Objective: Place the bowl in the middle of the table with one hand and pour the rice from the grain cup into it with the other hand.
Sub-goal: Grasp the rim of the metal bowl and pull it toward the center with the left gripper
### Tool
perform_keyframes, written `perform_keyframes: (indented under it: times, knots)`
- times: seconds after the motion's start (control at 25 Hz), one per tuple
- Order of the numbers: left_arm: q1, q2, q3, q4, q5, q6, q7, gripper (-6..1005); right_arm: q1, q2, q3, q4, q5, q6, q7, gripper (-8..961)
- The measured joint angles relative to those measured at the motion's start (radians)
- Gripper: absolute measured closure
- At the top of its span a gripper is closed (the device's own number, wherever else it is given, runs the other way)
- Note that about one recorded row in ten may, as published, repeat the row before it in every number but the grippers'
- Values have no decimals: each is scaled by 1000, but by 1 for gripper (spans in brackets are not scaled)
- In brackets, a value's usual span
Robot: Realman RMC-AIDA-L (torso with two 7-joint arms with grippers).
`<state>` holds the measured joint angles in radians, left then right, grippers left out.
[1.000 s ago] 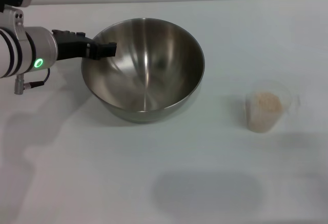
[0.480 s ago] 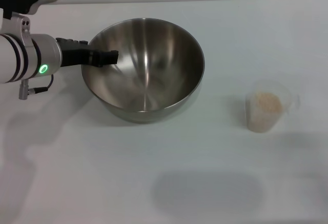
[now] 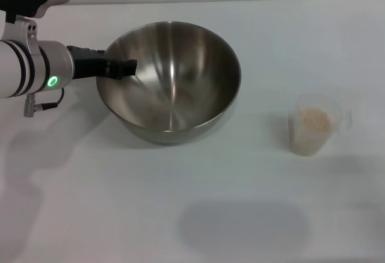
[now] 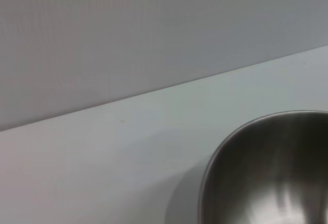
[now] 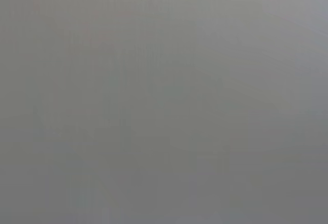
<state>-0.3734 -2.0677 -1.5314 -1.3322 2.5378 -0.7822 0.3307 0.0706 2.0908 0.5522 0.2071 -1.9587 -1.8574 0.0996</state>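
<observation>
1. Head view: the grain cup [image 3: 311, 130] stands upright on the table [image 3: 240, 215], nearest, holding rice [image 3: 313, 118], well apart to the right of the bowl [image 3: 171, 82].
2. The bowl sits upright, mouth up, near the table's middle.
3. The left gripper [image 3: 123, 68] reaches across the bowl's left rim; whether it clamps the rim I cannot tell.
4. The right wrist view shows only grey.

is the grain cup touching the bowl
Apart. The head view shows bare table between the grain cup and the bowl.
</observation>
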Motion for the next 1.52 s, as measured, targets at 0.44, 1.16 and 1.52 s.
perform_keyframes:
  times: [0.44, 1.16, 1.52]
  knots:
    - [-30, 5, -6, 26, 2, -15, -1, 553, 3, 0, 0, 0, -1, -2, 0, 113]
    - [-81, 5, -94, 44, -79, -114, 6, 942, 0, 0, -2, 0, -2, -7, 0, 113]
    - [-150, 6, -285, 135, -203, -251, 123, 955, 2, -1, -10, 0, -2, -5, 0, 113]
